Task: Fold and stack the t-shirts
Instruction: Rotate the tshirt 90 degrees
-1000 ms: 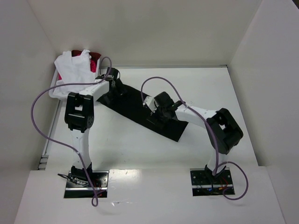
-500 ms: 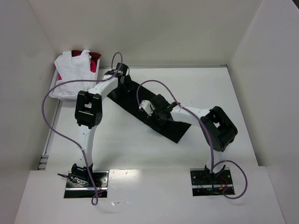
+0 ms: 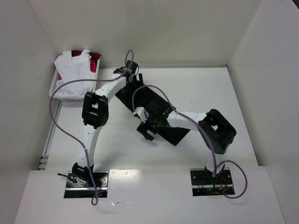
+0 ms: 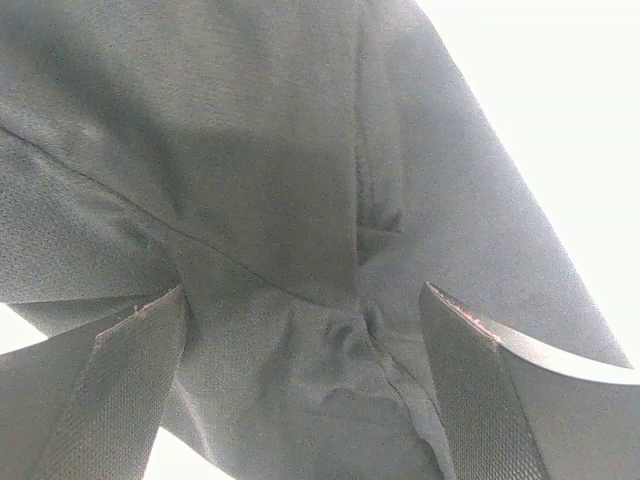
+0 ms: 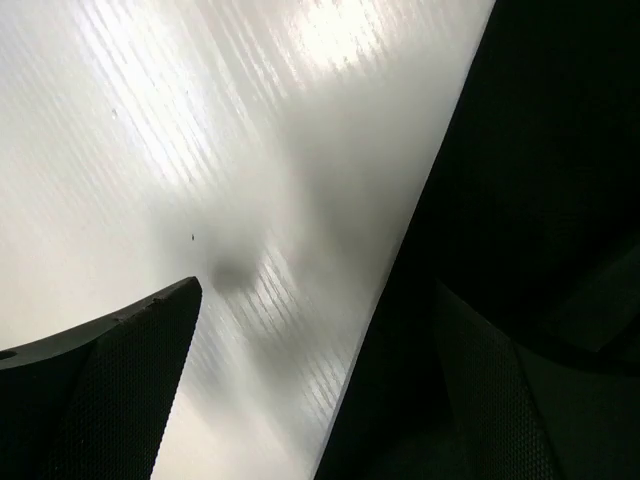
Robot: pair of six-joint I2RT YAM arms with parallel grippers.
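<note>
- Top view, count: I see three t-shirts. The black t-shirt [image 3: 152, 100] lies as one long diagonal band across the middle of the surface [image 3: 215, 93], running from far left to near right. The white t-shirt [image 3: 74, 70] and the red t-shirt [image 3: 95, 59] are heaped in the single white basket [image 3: 53, 92] at the far left corner.
- Top view, room: bare surface lies open to the right of the band and along its near side. The walls [image 3: 149, 32] close in at the left, back and right.
- Top view, arms: the left fingers [image 3: 134, 78] sit at the band's far end, close to the back edge. The right fingers [image 3: 145, 131] sit at its near-left long edge.
- Left wrist view: black cloth [image 4: 270, 170] fills nearly everything, creased and seamed. My left fingers [image 4: 130, 390] are spread wide over it, and a wedge of bare surface [image 4: 560, 120] shows at upper right.
- Right wrist view: my right fingers [image 5: 110, 390] are spread wide too. The shirt's straight edge runs diagonally between them, with one finger over bare surface [image 5: 250, 150] and the other over black cloth [image 5: 530, 150].
</note>
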